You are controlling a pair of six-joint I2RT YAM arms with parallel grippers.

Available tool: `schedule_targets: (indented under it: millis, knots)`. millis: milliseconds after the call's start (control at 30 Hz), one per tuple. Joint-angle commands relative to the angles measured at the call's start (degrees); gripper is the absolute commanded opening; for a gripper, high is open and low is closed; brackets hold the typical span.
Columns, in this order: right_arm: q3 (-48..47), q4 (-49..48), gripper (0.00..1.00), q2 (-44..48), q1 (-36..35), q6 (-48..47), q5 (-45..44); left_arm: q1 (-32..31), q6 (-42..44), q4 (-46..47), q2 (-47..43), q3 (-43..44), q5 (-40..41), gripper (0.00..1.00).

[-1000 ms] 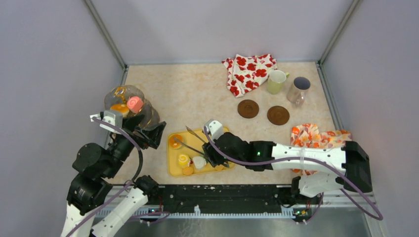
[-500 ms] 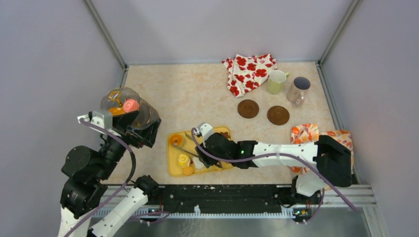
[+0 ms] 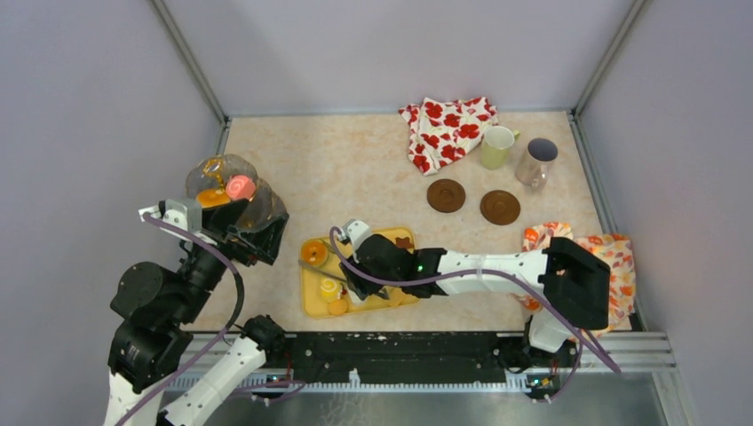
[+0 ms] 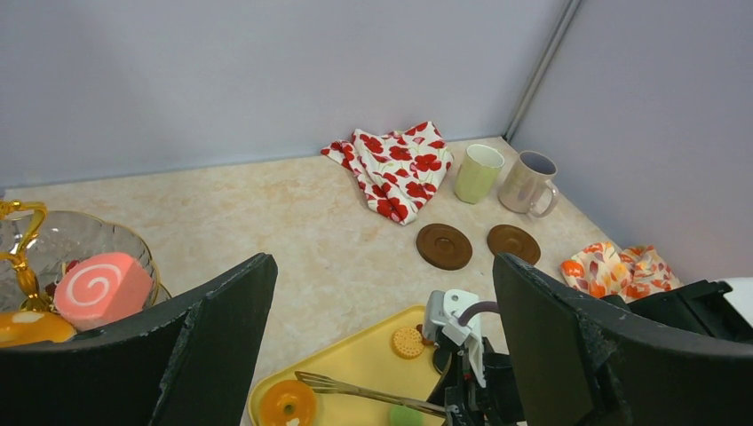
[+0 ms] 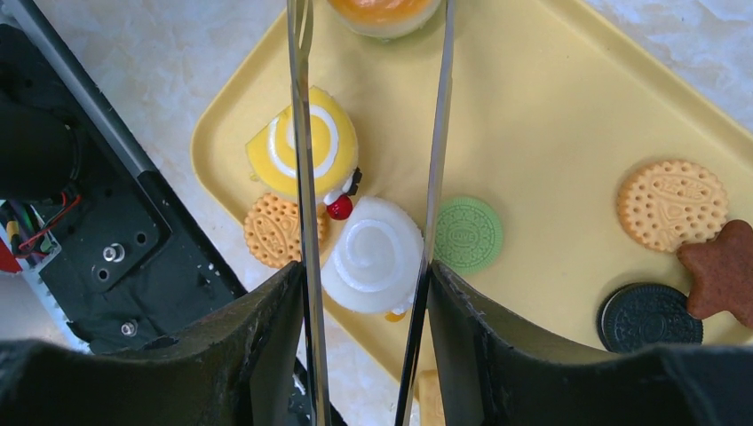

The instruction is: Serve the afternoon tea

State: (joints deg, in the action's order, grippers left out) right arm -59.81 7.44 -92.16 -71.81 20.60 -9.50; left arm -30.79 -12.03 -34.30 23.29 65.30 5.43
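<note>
Far left, a pink swirl roll [image 4: 102,288] sits in the clear glass dish [image 4: 80,235], and the left gripper [image 4: 386,271] is spread wide right by it. Lower middle, the right gripper [image 5: 366,288] pinches the long metal tongs [image 5: 302,177] over the yellow plastic tray [image 5: 568,115], blades either side of a white swirl roll [image 5: 373,253]. The pale-yellow mug [image 3: 496,146] and greyish mug [image 3: 535,160] stand upper right.

Left arm [image 3: 160,297] and right arm [image 3: 488,264] are both showing glossy black rounded joint housings alternating with white link shells, a purple cable [image 3: 240,288] running along each, and a small white camera block [image 3: 357,232] at the wrist. Right arm is showing a green indicator light [image 3: 419,266] on its black forearm; left gripper [image 4: 382,262] and right gripper [image 5: 366,271] are showing broad matte-black fingers [image 5: 257,355] with a grainy texture.
</note>
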Motion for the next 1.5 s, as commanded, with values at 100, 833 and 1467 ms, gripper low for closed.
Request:
schedule_targets:
  millis: [100, 833, 1467]
  knots:
    - [-2.86, -1.97, 0.52, -0.9, 0.23, -0.65, 0.01, 0.17, 0.54, 1.18, 0.37, 0.54, 0.8, 0.99]
    - [-3.28, -0.7, 0.5, -2.16, 0.27, -0.65, -0.9, 0.19, 0.02, 1.52, 0.62, 0.48, 0.35, 0.99]
    - [-3.13, -3.75, 0.42, 4.39, 0.27, -0.03, -4.87, 0.15, 0.17, 1.71, 0.71, 0.49, 0.54, 0.99]
